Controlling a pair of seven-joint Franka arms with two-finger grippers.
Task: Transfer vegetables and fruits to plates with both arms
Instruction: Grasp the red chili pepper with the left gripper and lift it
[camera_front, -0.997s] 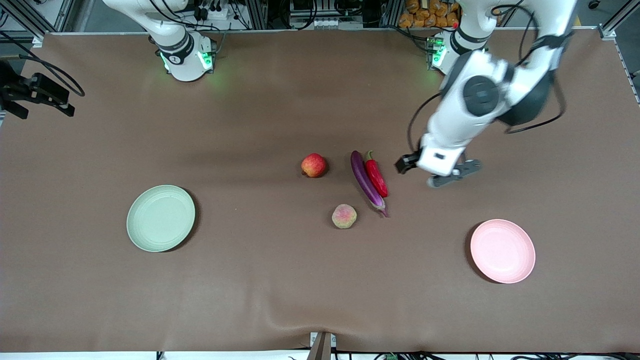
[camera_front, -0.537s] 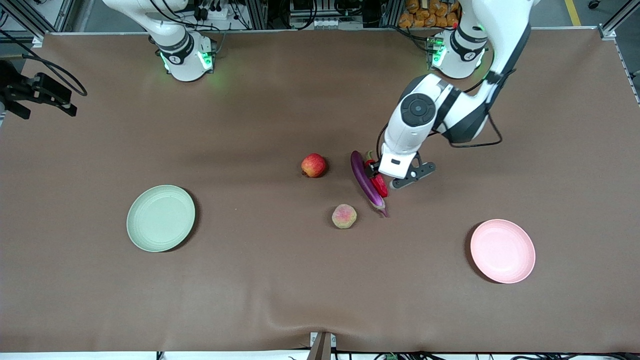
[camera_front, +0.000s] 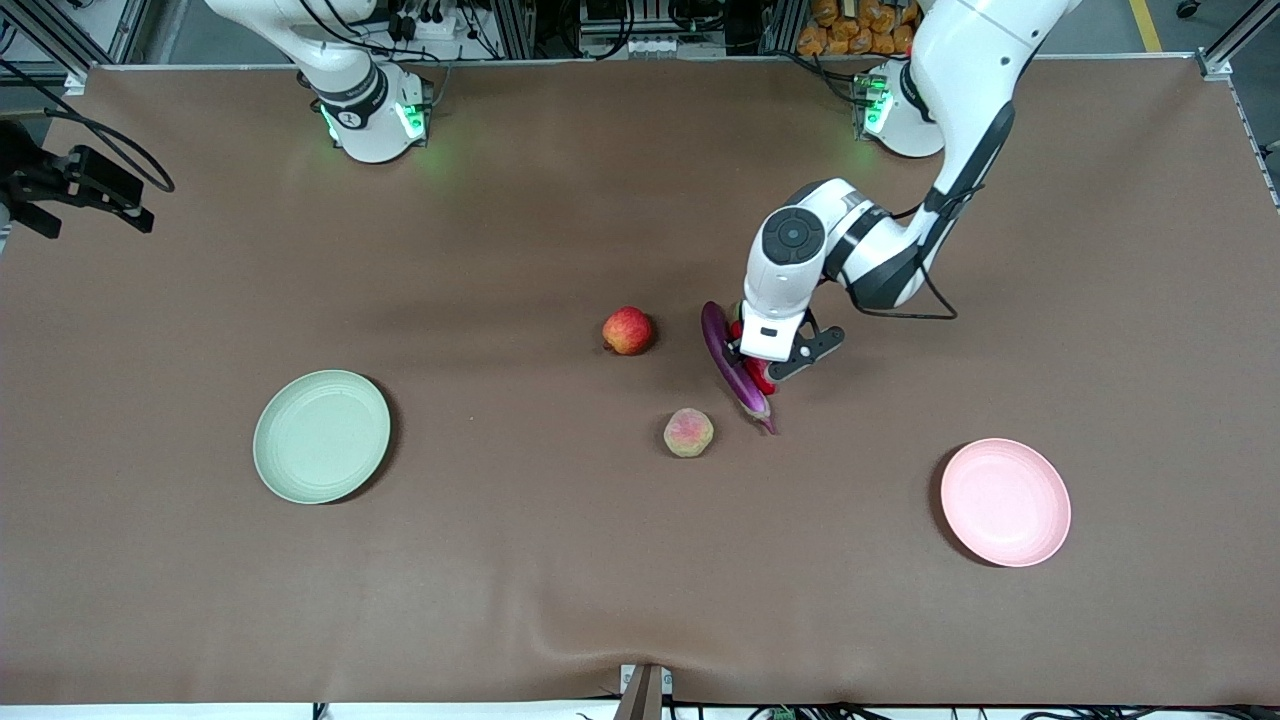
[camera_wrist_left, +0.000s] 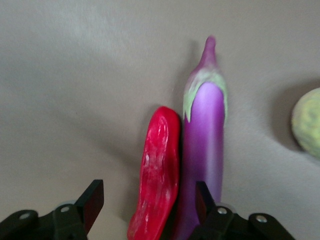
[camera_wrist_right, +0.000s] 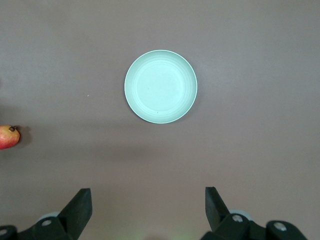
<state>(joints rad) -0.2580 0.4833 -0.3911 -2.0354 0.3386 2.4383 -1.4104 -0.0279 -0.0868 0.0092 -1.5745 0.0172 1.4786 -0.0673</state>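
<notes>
Chili pepper (glossy, likely slippery) touches eggplant; left gripper straddles the pepper, jaws spread. Grip mid-body. Right gripper waits, jaws apart.

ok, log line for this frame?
left gripper: open, straddling chili pepper beside eggplant | right gripper: open, waiting | plates: nothing on them

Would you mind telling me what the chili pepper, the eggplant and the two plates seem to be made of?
Chili pepper and eggplant: probably plastic replicas, going by their even, waxy gloss, though real produce can't be excluded. Green plate and pink plate: matte, flat pastel colour with faint rings, likely plastic or fibre composite.
</notes>
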